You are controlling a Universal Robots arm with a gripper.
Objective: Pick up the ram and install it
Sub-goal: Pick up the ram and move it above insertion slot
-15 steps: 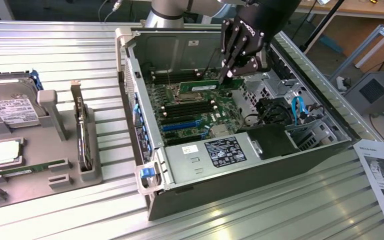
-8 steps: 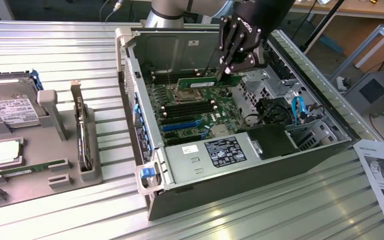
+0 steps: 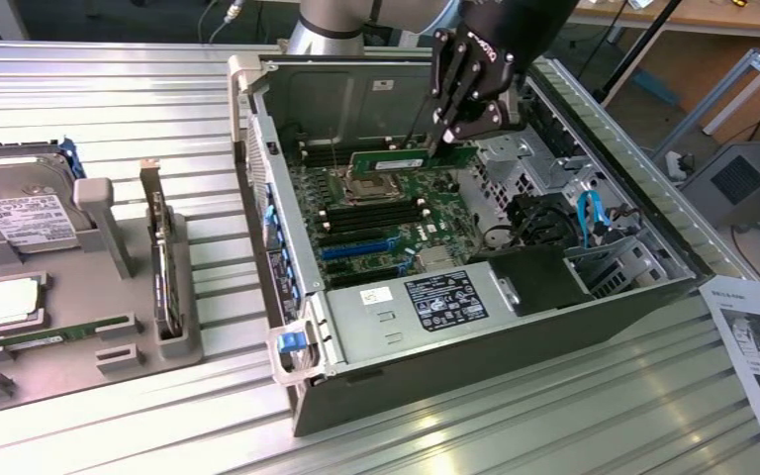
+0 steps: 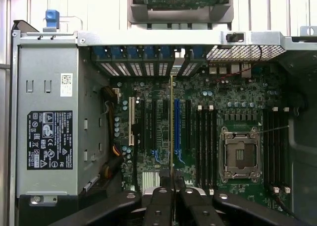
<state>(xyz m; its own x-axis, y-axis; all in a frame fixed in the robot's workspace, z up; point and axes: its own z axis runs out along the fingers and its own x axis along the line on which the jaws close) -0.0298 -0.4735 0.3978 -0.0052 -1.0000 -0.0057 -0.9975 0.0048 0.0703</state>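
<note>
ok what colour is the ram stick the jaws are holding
Green. The ram shows best in the exterior view.

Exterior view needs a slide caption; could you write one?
Gripper shut on the ram above the motherboard in the open case.

An open computer case [image 3: 486, 366] lies on a slatted metal table [image 3: 116, 99], its labelled power supply [image 3: 414, 302] exposed. At the exterior view's left, a grey tray [image 3: 63, 368] holds a hard drive [image 3: 24, 213], a silver processor chip [image 3: 8, 302] and what appears to be a green memory stick [image 3: 56, 334].
</note>
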